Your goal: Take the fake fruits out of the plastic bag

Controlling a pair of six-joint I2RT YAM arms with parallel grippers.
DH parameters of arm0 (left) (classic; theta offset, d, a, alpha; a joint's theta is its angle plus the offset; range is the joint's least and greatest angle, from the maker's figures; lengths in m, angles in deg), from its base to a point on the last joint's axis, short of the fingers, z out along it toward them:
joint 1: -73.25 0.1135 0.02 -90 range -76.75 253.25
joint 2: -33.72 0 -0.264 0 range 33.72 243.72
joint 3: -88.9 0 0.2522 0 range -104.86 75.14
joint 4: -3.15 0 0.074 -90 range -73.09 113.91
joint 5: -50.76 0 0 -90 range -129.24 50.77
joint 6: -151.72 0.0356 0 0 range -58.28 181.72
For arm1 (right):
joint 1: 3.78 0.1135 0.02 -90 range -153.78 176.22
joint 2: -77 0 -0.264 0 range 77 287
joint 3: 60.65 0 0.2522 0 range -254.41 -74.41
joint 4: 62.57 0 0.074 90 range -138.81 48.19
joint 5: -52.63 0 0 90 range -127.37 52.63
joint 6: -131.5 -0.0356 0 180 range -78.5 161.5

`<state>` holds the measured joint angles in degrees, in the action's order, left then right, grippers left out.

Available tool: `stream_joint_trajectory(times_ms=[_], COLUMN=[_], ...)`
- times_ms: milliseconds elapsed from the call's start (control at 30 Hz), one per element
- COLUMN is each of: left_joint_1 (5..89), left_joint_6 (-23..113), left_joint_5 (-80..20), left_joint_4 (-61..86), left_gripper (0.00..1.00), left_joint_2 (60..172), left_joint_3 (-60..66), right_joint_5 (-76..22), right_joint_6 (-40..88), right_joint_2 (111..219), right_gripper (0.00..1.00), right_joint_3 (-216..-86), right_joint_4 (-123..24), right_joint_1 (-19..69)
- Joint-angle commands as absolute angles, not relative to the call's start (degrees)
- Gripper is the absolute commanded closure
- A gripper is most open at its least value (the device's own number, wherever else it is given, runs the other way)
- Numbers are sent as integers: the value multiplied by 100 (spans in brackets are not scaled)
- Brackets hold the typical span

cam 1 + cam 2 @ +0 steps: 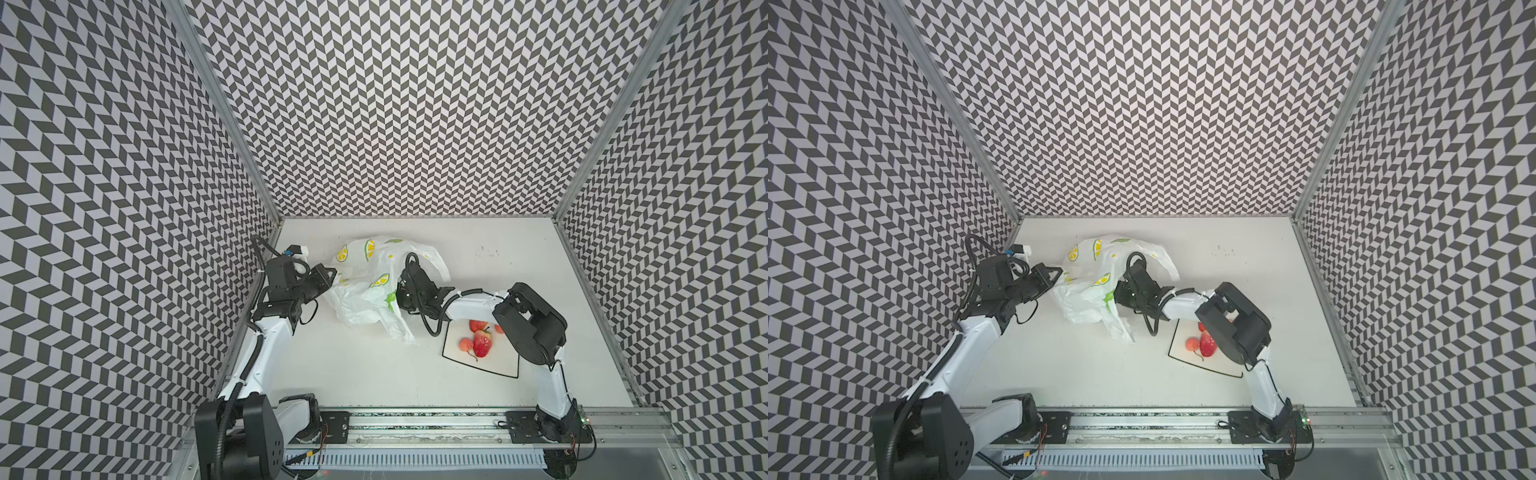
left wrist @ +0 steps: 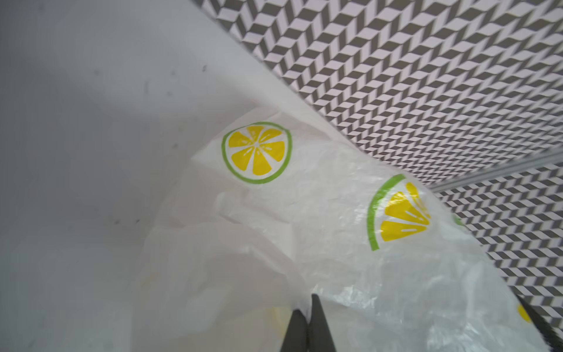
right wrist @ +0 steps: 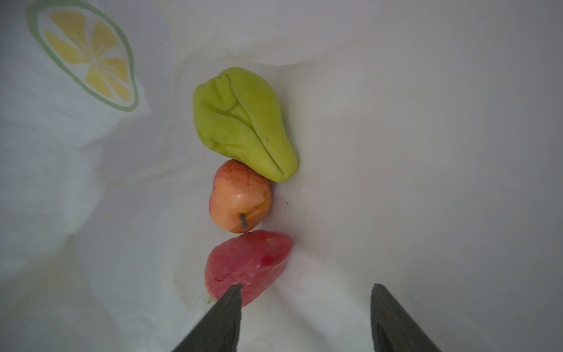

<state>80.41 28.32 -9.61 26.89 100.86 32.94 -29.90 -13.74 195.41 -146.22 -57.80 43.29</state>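
Right gripper point(image 3: 306, 288), jaws apart, is placed inside the bag point(image 1: 365, 291) at mid-frame in a top view, beside a red fruit point(image 3: 246, 265). The bag's edge is pinched by the left gripper point(image 2: 308, 307). Centring over that fruit is needed next.

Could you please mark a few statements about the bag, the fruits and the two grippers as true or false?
1. The left gripper has its jaws shut on the plastic bag. True.
2. The right gripper grips the green fruit. False: its jaws stand open, gripping nothing.
3. Inside the plastic bag, an orange-red fruit lies between the green fruit and a red fruit. True.
4. The plate is bare. False: strawberries lie on it.
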Motion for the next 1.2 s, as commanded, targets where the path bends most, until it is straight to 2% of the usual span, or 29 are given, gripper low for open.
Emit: stream_joint_trajectory(times_ms=[0,67,167,367,433,500,567,933,1167], left_joint_1=[8145,8255,8325,8322,8319,8318,8251,6949,6035], left_joint_6=[2910,2818,2767,2719,2726,2788,2837,2649,2334], left_joint_5=[-1445,-1565,-1727,-1951,-2029,-2000,-2066,-3497,-3694], left_joint_4=[3081,3153,3253,3500,3720,3900,4146,5895,6898], left_gripper=[100,99,77,23,11,4,0,0,1], left_joint_2=[10166,10134,9924,9191,8981,8737,8580,8130,8257], left_joint_3=[3452,3564,3671,3683,3630,3524,3335,1894,1125], right_joint_5=[-3051,-3045,-3065,-2987,-2921,-2877,-2836,-2630,-2634], right_joint_6=[-1295,-1266,-1166,-879,-823,-758,-703,-462,-286], right_joint_2=[19274,19243,19174,18996,18966,18942,18926,18758,18693], right_gripper=[33,33,32,31,31,31,31,32,33], right_joint_3=[-14546,-14521,-14487,-14474,-14477,-14465,-14449,-14217,-14120], right_joint_4=[-5953,-5937,-5926,-5909,-5928,-5946,-5974,-6035,-6006], right_joint_1=[4351,4355,4376,4391,4410,4433,4468,4561,4561])
